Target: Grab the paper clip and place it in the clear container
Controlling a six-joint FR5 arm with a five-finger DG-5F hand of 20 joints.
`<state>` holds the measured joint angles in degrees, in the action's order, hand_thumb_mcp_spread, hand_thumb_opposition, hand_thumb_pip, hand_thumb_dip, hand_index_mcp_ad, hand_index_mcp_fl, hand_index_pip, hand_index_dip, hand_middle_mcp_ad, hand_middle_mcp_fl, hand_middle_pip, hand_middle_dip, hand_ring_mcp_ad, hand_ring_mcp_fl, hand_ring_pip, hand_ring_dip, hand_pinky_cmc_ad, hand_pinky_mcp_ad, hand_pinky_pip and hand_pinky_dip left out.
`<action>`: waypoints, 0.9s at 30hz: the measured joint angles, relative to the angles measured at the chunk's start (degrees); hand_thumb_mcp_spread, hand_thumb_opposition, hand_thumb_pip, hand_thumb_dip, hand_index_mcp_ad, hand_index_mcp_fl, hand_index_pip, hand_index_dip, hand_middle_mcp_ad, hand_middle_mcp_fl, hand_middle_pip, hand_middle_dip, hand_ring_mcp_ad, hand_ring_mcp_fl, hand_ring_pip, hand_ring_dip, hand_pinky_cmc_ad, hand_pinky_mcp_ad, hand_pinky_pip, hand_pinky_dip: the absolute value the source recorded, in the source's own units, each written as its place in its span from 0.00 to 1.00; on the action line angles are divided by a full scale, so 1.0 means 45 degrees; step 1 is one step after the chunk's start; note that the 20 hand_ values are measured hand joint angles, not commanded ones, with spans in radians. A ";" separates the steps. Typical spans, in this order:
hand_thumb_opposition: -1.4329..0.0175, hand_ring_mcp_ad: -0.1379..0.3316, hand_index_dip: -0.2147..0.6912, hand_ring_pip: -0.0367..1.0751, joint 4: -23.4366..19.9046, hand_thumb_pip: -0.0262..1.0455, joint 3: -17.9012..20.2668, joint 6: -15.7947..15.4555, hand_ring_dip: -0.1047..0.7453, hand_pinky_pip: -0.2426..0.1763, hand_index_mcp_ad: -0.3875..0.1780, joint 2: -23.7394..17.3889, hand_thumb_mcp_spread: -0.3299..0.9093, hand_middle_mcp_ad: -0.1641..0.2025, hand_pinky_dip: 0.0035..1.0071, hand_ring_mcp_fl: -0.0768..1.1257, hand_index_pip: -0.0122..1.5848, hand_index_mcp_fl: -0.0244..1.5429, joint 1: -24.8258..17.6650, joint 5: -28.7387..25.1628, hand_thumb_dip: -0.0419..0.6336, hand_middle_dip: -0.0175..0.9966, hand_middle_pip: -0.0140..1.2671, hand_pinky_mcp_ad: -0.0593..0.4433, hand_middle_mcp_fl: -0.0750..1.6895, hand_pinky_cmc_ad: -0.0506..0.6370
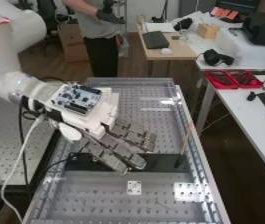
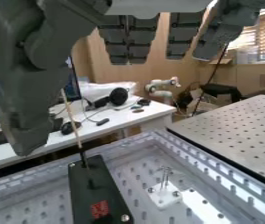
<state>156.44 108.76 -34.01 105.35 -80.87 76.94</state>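
Observation:
The hand (image 1: 119, 144) is over the middle of the bench in the high view, palm down, above the black plate, its fingers open and holding nothing. In the wrist view the hand (image 2: 128, 40) has its thumb hanging at one side, apart from the fingers. Thin metal wires (image 2: 165, 176) stand up at a small white block (image 2: 164, 196); whether they are the paper clip I cannot tell. The same kind of white block (image 1: 134, 188) lies nearer the bench's near end than the fingers. A large clear-walled tray (image 1: 199, 156) surrounds the perforated surface; whether it is the container is unclear.
A black plate (image 1: 161, 163) lies across the tray, with a thin upright stick (image 1: 184, 140) at its right end. Red bins (image 1: 233, 79) stand on the white side table (image 1: 249, 107). Another perforated bench (image 1: 3, 145) adjoins at the left, and a cable hangs beside the arm.

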 joint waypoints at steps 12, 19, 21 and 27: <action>0.47 0.57 0.46 0.11 -0.1396 0.41 0.0101 0.0114 0.09 0.43 0.69 0.0682 0.62 0.44 0.13 0.06 0.09 0.20 0.0488 0.0171 0.33 0.09 0.11 0.38 0.05 0.35; 0.45 0.57 0.46 0.11 -0.1683 0.46 -0.0146 0.0411 0.09 0.43 0.67 0.1170 0.65 0.43 0.13 0.06 0.23 0.29 0.0747 0.0472 0.37 0.11 0.11 0.39 0.07 0.35; 0.43 0.57 0.46 0.11 -0.1699 0.46 -0.0240 0.0476 0.09 0.43 0.64 0.1312 0.67 0.44 0.13 0.06 0.28 0.30 0.0824 0.0564 0.39 0.11 0.11 0.38 0.07 0.36; 0.42 0.57 0.46 0.11 -0.1973 0.46 -0.0412 0.0686 0.09 0.43 0.64 0.1716 0.67 0.42 0.13 0.08 0.38 0.31 0.1029 0.0746 0.41 0.13 0.11 0.38 0.08 0.36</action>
<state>147.57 106.90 -30.92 113.08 -76.24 80.30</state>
